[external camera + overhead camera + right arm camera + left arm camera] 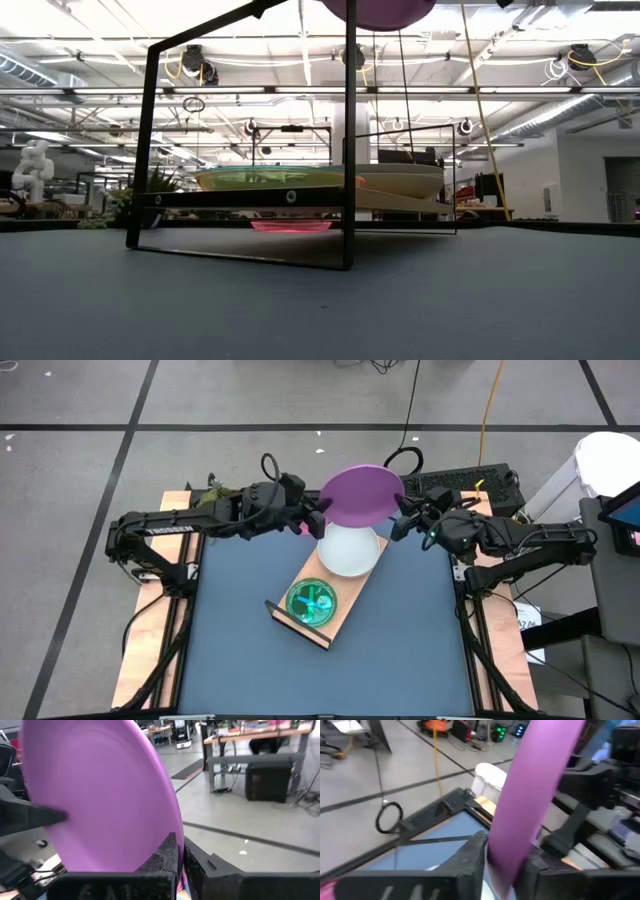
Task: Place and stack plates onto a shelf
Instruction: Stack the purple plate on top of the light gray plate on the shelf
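A large purple plate (pixel 360 495) hangs in the air above the far end of the shelf (pixel 340 622), a light-wood board with black frame ends lying diagonally on the blue mat. My left gripper (pixel 318 512) and my right gripper (pixel 400 512) are at it from opposite sides, only the right one shut. On the board, a pale plate (pixel 348 550) sits at the far end and a green translucent plate (pixel 311 602) at the near end. The low view shows the green plate (pixel 275 178) with orange beneath it, and the purple plate (pixel 378 10) at the top. My left gripper is letting go of the purple plate's rim (pixel 505 855) on its left side, the two fingers (pixel 472 857) slightly open around it, coming level from the table's left. The plate is lifted clear and tilted. My right gripper pinches the opposite rim (pixel 172 832) between its fingers (pixel 167 857), coming level from the table's right.
A pink translucent plate (pixel 290 226) lies on the mat to the left of the shelf board's far end, and a bit of pink (pixel 303 530) shows beside the pale plate. Cables and a black box (pixel 470 480) sit past the table's far edge. The blue mat (pixel 240 660) is bare near the near edge.
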Controlling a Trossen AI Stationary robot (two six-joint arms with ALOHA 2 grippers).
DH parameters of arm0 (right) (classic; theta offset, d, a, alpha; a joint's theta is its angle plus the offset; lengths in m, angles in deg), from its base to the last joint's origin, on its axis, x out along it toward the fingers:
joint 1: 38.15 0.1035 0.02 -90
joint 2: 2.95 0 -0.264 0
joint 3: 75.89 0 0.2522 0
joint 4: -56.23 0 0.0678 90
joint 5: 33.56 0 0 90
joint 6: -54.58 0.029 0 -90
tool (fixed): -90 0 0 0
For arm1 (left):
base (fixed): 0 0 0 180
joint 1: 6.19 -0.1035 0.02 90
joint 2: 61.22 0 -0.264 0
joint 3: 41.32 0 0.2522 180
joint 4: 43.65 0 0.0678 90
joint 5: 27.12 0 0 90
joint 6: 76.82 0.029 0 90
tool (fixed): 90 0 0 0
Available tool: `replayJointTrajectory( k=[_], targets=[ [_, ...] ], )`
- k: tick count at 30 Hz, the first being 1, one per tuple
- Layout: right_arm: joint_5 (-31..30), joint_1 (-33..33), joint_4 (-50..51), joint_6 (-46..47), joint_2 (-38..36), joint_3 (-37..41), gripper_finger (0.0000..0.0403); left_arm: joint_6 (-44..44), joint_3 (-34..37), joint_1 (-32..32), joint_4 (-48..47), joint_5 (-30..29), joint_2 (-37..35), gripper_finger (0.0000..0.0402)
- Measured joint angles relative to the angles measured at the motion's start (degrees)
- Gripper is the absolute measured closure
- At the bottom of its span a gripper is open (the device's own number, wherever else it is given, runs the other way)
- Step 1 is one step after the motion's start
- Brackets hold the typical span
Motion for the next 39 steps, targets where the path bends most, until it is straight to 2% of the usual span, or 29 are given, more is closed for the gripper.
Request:
replayJointTrajectory(
  k=[9, 13, 22, 28, 32, 39],
  targets=[
    [-0.22, -0.30, 3.74, 4.20, -0.92, 0.00, 0.0403, -2.44, 0.00, -0.01, 0.81, 0.56, -0.92, 0.0157],
    [-0.47, -1.01, 8.05, 9.58, -0.92, 0.00, 0.0403, -2.59, -0.04, -0.19, 2.94, 2.60, -2.06, 0.0110],
    [0.44, -1.94, 16.72, 20.97, -0.98, 0.00, 0.0403, -2.94, -0.09, -1.53, 1.10, 3.84, -5.35, 0.0096],
    [6.21, -1.94, 20.93, 28.39, -0.98, 0.05, 0.0403, -3.35, -0.02, -3.82, -4.51, 3.86, -7.67, 0.0096],
    [7.67, -1.92, 21.53, 33.02, -1.01, 1.51, 0.0403, -2.83, 0.00, -4.73, -6.72, 4.10, -8.43, 0.0096],
    [14.88, -1.92, 21.27, 41.91, -1.00, 5.21, 0.0403, -1.48, 0.02, -5.82, -10.04, 4.19, -9.06, 0.0096]
  ],
)
